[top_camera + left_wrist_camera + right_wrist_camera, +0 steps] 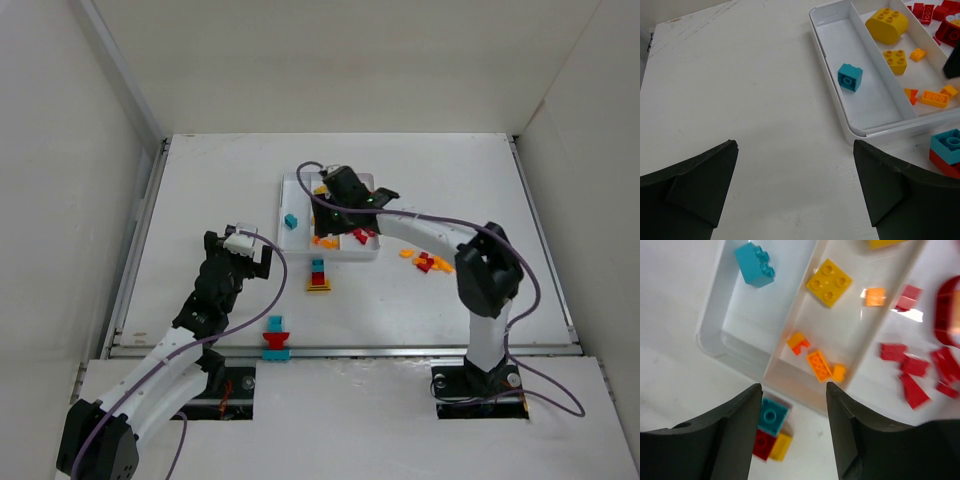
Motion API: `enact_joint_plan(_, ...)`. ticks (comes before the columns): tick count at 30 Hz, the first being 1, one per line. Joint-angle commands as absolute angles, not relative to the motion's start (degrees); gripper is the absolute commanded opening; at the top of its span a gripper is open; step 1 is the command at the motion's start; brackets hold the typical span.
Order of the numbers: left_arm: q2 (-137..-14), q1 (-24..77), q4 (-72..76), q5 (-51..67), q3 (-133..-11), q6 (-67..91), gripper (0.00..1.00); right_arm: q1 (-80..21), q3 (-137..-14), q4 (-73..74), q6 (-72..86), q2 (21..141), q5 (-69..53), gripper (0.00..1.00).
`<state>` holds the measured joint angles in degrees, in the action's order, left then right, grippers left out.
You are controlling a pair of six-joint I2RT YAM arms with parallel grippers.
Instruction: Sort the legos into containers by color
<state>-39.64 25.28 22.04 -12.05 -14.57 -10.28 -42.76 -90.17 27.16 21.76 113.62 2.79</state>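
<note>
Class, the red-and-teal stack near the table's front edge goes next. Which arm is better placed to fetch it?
Left, probably: the left gripper is open, empty and nearer the stack; the right gripper hovers over the tray, farther off.

The tray point(291, 243) lies on the table point(210, 190), toward its far side, near the middle. In its left compartment point(867, 107) lies a single brick point(291, 220). The middle compartment point(932, 75) holds several bricks point(895, 57), and the right compartment point(920, 335) holds more bricks point(914, 366). Just before the tray stands a stacked clump point(318, 275). A second clump point(276, 338) stands at the near edge of the table. To the right of the tray lies a loose heap point(428, 261).
</note>
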Motion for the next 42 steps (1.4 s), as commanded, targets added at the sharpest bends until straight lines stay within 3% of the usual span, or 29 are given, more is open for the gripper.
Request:
enact_joint_plan(1,-39.38,25.05,24.43,-11.51,-14.77,-10.46,1.00,-38.95,-86.34,23.29,22.05,100.15,3.24,0.60)
enact_joint_plan(5,-39.38,25.05,24.43,-10.99,-14.77,-10.46,1.00,-31.83,-77.89,25.74,24.25,93.10,5.89,0.59)
enact_joint_plan(10,-39.38,25.05,24.43,-10.99,-14.77,-10.46,1.00,-22.25,-68.14,31.99,25.49,94.22,4.14,0.59)
enact_joint_plan(15,-39.38,25.05,24.43,-10.46,-14.77,-10.46,1.00,-21.62,-64.51,28.74,25.49,94.13,5.45,0.69)
enact_joint_plan(35,-38.85,25.05,24.43,-10.46,-14.77,-10.46,1.00,-21.62,-67.85,30.94,29.00,104.41,10.99,0.70)
enact_joint_plan(38,-38.85,25.05,24.43,-10.46,-14.77,-10.46,1.00,-21.62,-68.99,30.94,28.48,104.94,10.99,0.62)
enact_joint_plan(40,-38.85,25.05,24.43,-10.46,-14.77,-10.46,1.00,-21.62,-69.70,30.94,28.48,105.46,10.99,0.50)
enact_joint_plan(42,-38.85,25.05,23.91,-10.46,-14.77,-10.46,1.00,-21.62,-69.70,31.55,28.48,105.47,10.46,0.44)
